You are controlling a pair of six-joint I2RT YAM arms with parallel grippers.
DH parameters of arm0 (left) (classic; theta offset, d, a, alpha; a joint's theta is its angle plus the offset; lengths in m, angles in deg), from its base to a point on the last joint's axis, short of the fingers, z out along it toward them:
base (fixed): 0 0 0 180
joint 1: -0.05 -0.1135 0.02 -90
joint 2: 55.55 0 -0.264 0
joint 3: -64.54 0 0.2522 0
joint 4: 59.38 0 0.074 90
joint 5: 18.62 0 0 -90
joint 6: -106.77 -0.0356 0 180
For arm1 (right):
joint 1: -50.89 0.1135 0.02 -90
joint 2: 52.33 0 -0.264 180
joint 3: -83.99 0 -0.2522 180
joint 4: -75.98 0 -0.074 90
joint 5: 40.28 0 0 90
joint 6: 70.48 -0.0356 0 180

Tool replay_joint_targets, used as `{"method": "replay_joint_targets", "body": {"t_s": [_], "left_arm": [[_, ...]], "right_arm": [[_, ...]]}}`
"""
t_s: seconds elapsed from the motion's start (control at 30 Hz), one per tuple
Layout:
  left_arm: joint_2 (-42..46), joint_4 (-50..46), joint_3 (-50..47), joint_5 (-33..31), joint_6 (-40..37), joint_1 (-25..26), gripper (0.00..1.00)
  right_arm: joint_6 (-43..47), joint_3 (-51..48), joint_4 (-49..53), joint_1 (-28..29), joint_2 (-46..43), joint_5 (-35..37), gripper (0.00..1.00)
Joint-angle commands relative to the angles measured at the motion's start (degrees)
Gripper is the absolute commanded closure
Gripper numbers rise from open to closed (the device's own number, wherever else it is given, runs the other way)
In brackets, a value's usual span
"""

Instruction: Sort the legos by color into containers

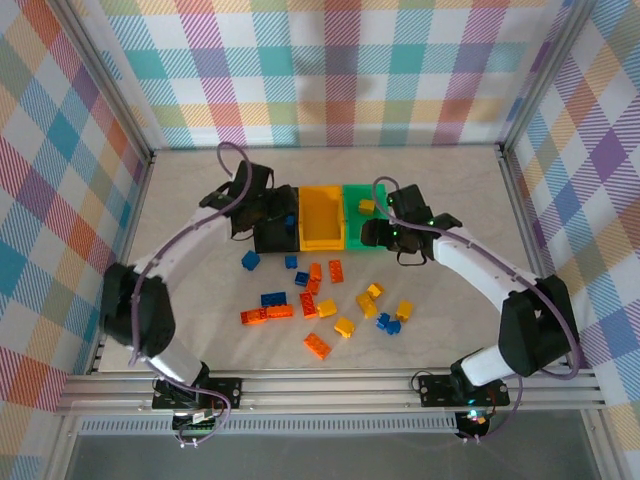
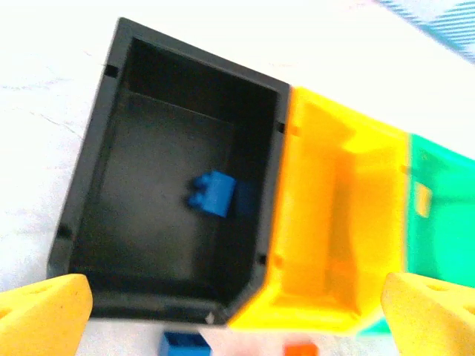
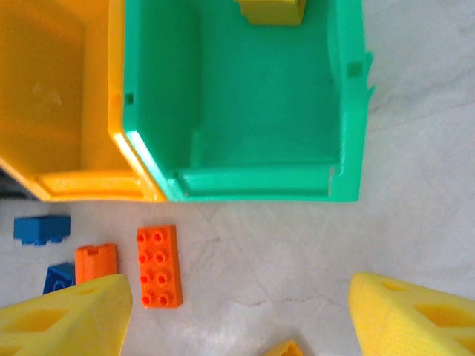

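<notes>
Two arms bow inward from their bases at the near edge of the bench [image 1: 190,290], each curving up and over toward the row of containers. The left arm arcs from the left, and its left gripper [image 1: 262,212] hangs above the black bin [image 1: 270,238]. In the left wrist view its yellow fingers [image 2: 44,305] are spread wide at the lower corners with nothing between them, looking down into that bin, where one blue brick [image 2: 214,194] lies on the floor.

The right arm bends in from the right, with the right gripper [image 1: 383,233] at the near edge of the green bin [image 1: 355,195]. Its fingers [image 3: 70,320] also stand apart and empty, over bare bench beside an orange brick [image 3: 158,265]. A yellow brick [image 3: 271,10] sits at the green bin's far end. The yellow-orange bin [image 1: 321,215] sits between the other two. Other loose legos [image 1: 320,295] lie scattered on the bench nearer the bases.
</notes>
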Motion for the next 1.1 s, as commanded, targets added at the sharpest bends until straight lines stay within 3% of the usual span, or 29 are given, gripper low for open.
{"method": "replay_joint_targets", "body": {"t_s": [0.0, 0.27, 0.5, 0.9, 1.07], "left_arm": [[6.86, 3.20, -6.98, 3.52, 2.36, 1.71, 0.00], [21.52, 4.16, -25.17, 5.55, 4.50, 2.26, 0.00], [33.40, 3.07, -34.70, 3.12, 5.58, 2.21, 0.00], [35.40, 0.51, -35.77, 1.82, 5.07, 1.04, 0.00], [35.44, 0.56, -35.71, 2.20, 5.04, 0.47, 0.00]], "right_arm": [[1.07, -1.75, 4.25, 3.08, -1.61, -3.02, 0.24], [3.35, -4.15, 5.42, 15.60, -0.78, -7.37, 0.29], [4.03, -1.21, 6.37, 25.61, 6.33, -4.62, 0.22], [2.77, 4.24, 4.65, 28.81, 17.52, 1.95, 0.22], [3.19, 5.17, 5.72, 28.79, 19.87, 3.38, 0.30]]}}
